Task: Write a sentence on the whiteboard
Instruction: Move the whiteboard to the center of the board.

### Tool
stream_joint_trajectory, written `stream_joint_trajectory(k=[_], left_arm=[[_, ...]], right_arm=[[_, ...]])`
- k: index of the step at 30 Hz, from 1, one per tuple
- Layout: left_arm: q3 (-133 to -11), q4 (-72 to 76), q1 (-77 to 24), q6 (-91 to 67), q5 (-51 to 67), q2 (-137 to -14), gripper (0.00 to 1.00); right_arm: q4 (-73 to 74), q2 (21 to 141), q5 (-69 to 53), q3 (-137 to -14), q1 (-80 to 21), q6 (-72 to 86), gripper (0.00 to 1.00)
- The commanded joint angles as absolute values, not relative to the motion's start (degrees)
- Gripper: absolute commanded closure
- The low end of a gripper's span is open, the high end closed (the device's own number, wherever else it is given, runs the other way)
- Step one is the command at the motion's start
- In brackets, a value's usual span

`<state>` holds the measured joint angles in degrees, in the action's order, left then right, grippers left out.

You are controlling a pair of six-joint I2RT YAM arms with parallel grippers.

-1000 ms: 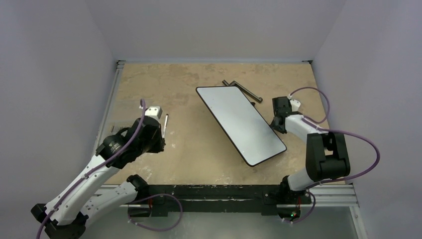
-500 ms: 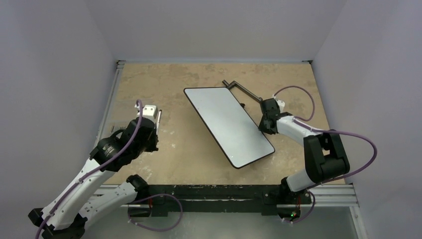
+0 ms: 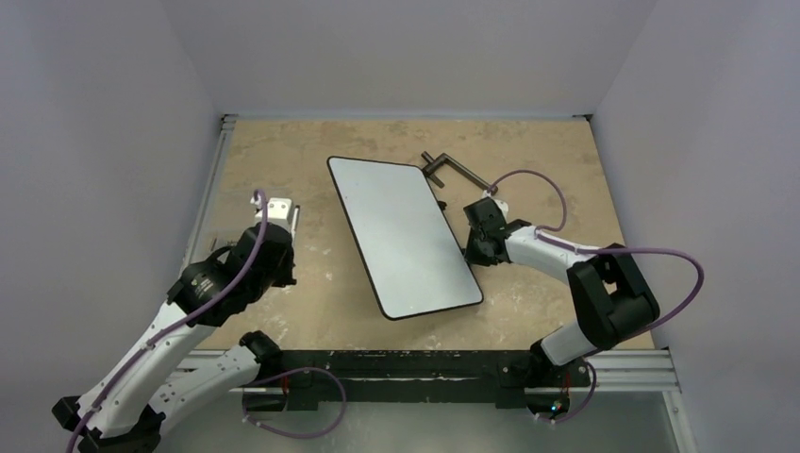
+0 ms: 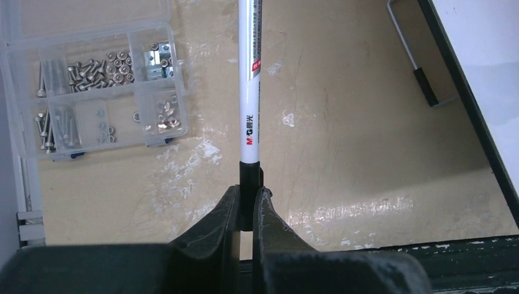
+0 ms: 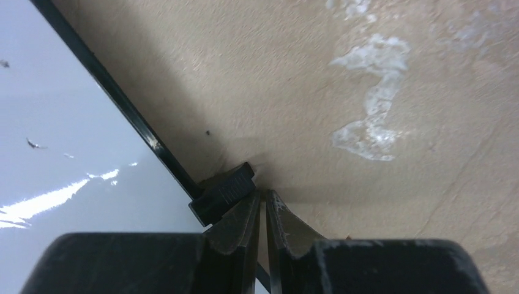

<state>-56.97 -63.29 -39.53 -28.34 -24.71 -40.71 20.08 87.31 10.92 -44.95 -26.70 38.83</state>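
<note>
The whiteboard [image 3: 401, 231] stands tilted mid-table, long side running from far left to near right. Its white face [image 5: 55, 141] shows only a few small dark specks; no sentence is in view. My right gripper [image 3: 475, 243] sits low at the board's right edge. Its jaws [image 5: 263, 197] are shut, with nothing between them, right beside a small black foot [image 5: 223, 191] on the frame. My left gripper [image 3: 279, 213] hovers left of the board, shut [image 4: 250, 199] on the black end of a white marker [image 4: 251, 92] that points away from it.
A clear parts box [image 4: 92, 92] with screws lies on the table far left. A black bent bar [image 3: 455, 169] lies behind the board's far right corner. A thin metal loop [image 4: 407, 61] sticks out by the board's frame [image 4: 471, 116]. Walls enclose three sides.
The whiteboard has slid and turned to the left, my right gripper moving with it at its right edge and closing. My left arm has drawn back slightly to the left with the marker.
</note>
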Motion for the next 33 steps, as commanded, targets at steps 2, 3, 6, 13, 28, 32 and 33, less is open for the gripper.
stream_joint_trajectory(k=[2, 3, 6, 13, 28, 32, 33], left_arm=[[-62.1, -61.6, -39.7, -27.4, -26.6, -47.7, 1.00], [-63.2, -60.8, -39.6, -27.3, -26.4, -49.6, 1.00], [-67.2, -58.0, -38.8, -26.3, -24.7, -55.8, 1.00], [-76.3, -53.8, -30.3, -23.3, -14.9, -69.3, 1.00], [-94.9, -64.5, -28.1, -16.5, -18.1, -74.1, 1.00], [-93.5, -64.7, -28.1, -15.9, -16.1, -72.0, 1.00], [-93.3, -64.8, -28.1, -15.8, -15.9, -71.6, 1.00]], right_arm=[[20.4, 85.3, 7.4, -43.7, -30.8, 42.4, 0.90], [20.2, 85.2, 7.4, -43.5, -31.3, 42.7, 0.91], [19.1, 85.4, 6.4, -43.0, -32.7, 43.4, 0.91], [16.3, 86.4, 4.4, -42.8, -38.4, 46.2, 0.93], [11.3, 96.8, 2.2, -51.8, -48.9, 49.6, 0.93], [10.2, 100.7, 1.1, -55.5, -50.6, 49.6, 0.93], [10.0, 101.7, 0.8, -56.7, -51.0, 49.6, 0.93]])
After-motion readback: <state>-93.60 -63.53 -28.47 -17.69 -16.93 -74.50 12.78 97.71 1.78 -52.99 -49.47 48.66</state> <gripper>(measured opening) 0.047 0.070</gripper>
